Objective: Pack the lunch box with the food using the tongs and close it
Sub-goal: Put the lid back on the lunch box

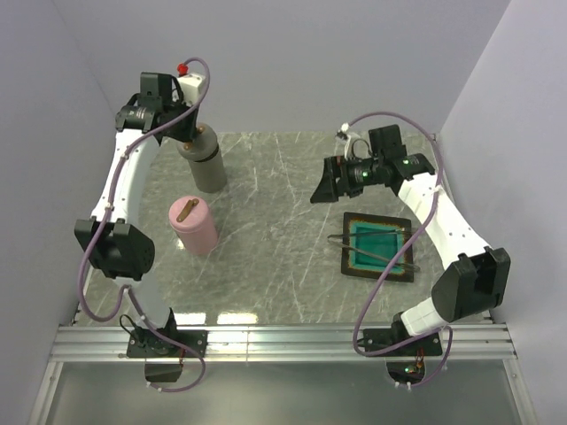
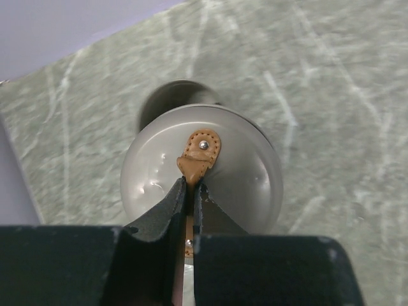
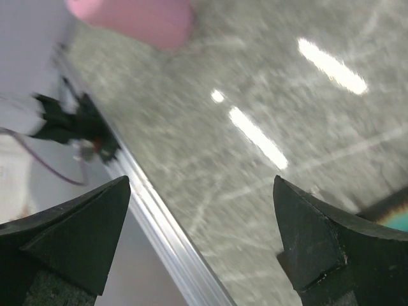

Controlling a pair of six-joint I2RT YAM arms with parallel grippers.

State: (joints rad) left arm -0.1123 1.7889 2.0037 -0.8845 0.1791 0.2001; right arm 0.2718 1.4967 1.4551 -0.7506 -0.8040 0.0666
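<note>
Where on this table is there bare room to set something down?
Widest bare patch: mid-table, between the pink container and the teal tray, running to the near rail. Crowded: far left around the grey container, and the tray, which holds the tongs.

Marbled table with grey canister, pink canister, teal tray

Grey-green table veined in white like marble. Silver-grey canister with a tan, stitched tab. Pink canister with a brown strap. Teal tray rimmed dark brown, dark grey tongs across it. Purple cables.
</note>
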